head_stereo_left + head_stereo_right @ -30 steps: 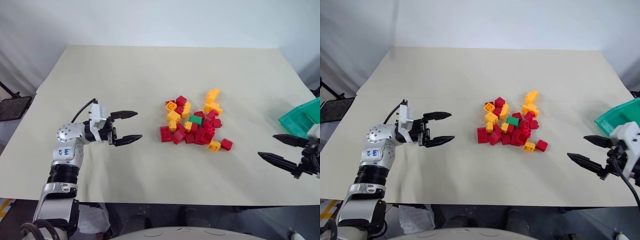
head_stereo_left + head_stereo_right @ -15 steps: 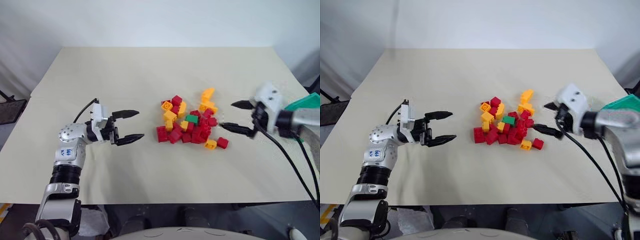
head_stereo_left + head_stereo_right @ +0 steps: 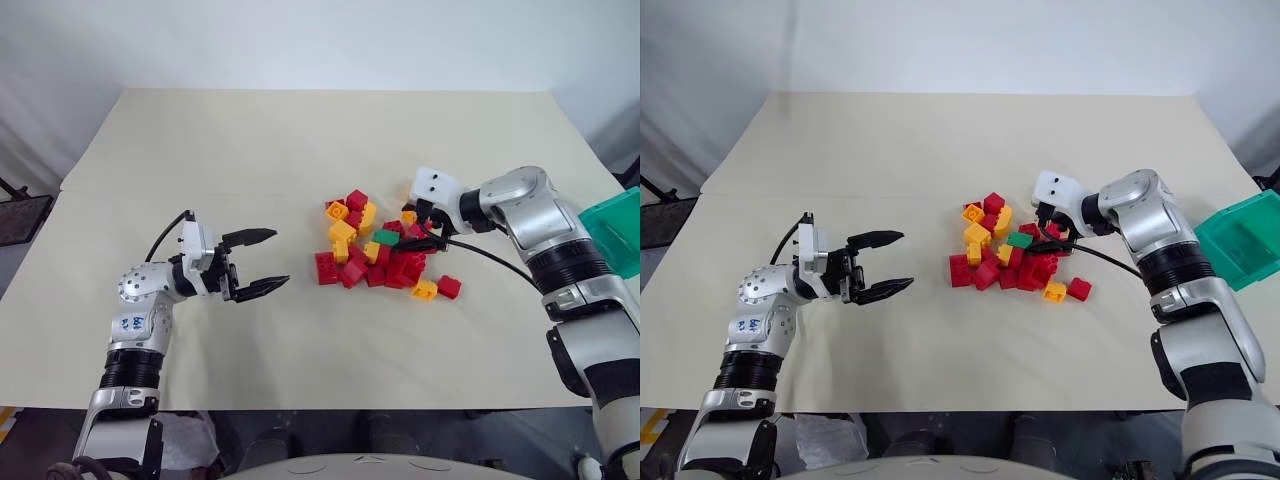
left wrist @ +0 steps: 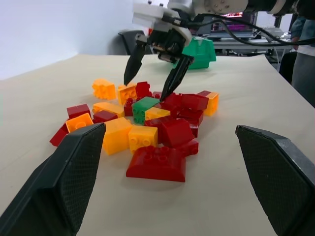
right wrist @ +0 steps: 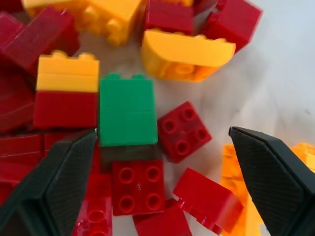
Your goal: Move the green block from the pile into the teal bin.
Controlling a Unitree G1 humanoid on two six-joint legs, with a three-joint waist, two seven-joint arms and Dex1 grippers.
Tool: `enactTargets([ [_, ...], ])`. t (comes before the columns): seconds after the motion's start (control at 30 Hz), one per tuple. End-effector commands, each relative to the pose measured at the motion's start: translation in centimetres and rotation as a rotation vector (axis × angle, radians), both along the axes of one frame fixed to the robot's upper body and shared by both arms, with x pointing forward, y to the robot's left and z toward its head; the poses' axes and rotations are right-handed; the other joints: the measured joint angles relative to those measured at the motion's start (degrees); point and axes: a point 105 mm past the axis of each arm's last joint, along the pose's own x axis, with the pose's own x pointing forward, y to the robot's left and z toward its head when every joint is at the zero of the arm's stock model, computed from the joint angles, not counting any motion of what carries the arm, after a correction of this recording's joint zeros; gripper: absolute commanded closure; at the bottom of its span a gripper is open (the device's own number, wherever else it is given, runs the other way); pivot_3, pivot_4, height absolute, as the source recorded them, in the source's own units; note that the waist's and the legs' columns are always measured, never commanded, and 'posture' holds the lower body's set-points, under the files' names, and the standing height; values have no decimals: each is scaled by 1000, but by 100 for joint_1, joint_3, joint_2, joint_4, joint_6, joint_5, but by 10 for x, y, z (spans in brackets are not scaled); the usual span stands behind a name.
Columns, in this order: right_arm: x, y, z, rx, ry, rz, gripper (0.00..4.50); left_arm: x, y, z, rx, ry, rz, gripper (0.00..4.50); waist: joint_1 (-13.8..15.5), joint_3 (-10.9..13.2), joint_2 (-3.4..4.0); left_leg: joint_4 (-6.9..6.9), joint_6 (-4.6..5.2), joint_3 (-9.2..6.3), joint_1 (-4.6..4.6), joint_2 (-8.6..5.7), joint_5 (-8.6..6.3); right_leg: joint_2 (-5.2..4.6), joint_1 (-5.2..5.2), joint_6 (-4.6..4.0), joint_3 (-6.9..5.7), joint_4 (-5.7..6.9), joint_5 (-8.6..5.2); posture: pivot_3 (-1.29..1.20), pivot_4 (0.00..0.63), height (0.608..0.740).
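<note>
Now the right gripper (image 4: 156, 73) is held with fingers spread wide, poised just over the pile (image 3: 385, 245); the green block (image 5: 127, 109) is seen directly beneath and between them, untouched. Well apart, the left gripper (image 3: 260, 263) is also spread, empty. The teal bin (image 3: 1238, 240) is set behind the right arm.

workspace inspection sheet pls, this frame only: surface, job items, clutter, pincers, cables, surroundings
Surface: beige table, a crease running across it.
Job's things: green block lying in the pile of red and yellow-orange bricks; teal bin at the table's right edge.
Clutter: nothing seen beyond the pile.
Pincers: right pincer open, poised above the green block, not gripping it; left pincer open, apart from the pile on its left.
Cables: black cable along the right arm; another at the left wrist.
Surroundings: white wall behind; dark object off the left edge.
</note>
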Motion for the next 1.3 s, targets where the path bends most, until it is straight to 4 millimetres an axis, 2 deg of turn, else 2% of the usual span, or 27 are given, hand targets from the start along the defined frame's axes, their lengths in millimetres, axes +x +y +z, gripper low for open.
enactTargets([
  [0.03,0,7,3,-28,-8,53,16,-6,1,10,-18,-52,7,0,-15,0,0,0,0,0,1,2,0,1,1,0,0,0,0,0,150,740],
  [0.47,4,42,-2,-16,33,136,16,-7,-4,10,-23,-53,19,0,-142,3,6,28,-7,-3,2,6,2,-1,1,-1,6,23,0,0,150,740],
  [0.57,7,43,-5,-34,35,128,563,-5,-3,11,-23,-52,21,0,-138,4,7,29,-7,-4,2,5,2,-3,2,-1,6,24,0,0,150,740],
  [0.8,11,38,-2,-52,15,106,2924,-3,-2,11,-24,-49,19,0,-143,5,8,30,-8,-7,2,5,1,-3,2,-1,5,24,0,0,150,740],
  [0.83,12,37,-1,-50,10,99,3016,-3,-2,11,-24,-49,18,0,-142,4,8,30,-8,-7,2,5,1,-4,2,-1,5,24,0,0,150,740],
  [1.0,13,32,14,-11,-31,78,3016,-1,-4,13,-24,-50,9,0,-138,5,9,31,-8,-7,2,5,1,-4,2,-1,5,24,0,0,150,740],
  [1.07,13,29,27,34,-60,60,3016,-1,-7,14,-25,-53,-3,0,-139,9,15,31,-8,-7,1,5,1,-4,2,-1,5,24,0,0,150,740],
  [1.27,5,11,58,166,-134,-8,3016,-1,-23,18,-36,-47,-51,0,-119,19,33,32,-8,-9,-2,4,1,-4,2,-1,1,23,0,0,150,740],
  [1.3,1,3,65,213,-151,-37,3016,-1,-29,19,-40,-40,-68,0,-121,19,33,33,-8,-10,-3,4,1,-4,3,-1,0,23,0,0,150,740],
])
